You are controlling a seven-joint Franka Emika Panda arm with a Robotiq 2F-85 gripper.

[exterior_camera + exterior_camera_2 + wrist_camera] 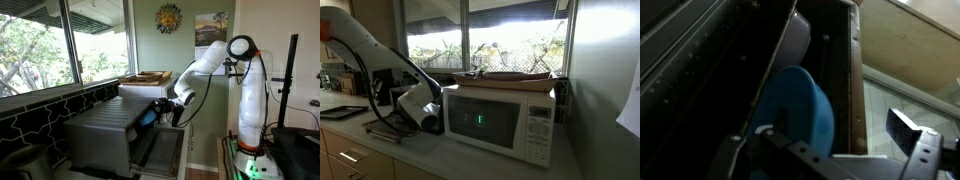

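My gripper (835,135) is at the side of a white microwave (500,120), which shows in both exterior views (140,90). In the wrist view a round blue object (795,105), like a cup or bowl, sits close by one finger in front of a dark opening. The other finger (905,130) stands apart from it with a gap between, so the jaws look open. The blue object also shows beside the gripper (162,108) in an exterior view (150,116). The gripper (432,122) is partly hidden by the arm.
A flat wooden tray (145,77) lies on top of the microwave. A metal appliance (105,135) stands on the counter near the window (60,40). A dark tray (345,112) lies on the counter.
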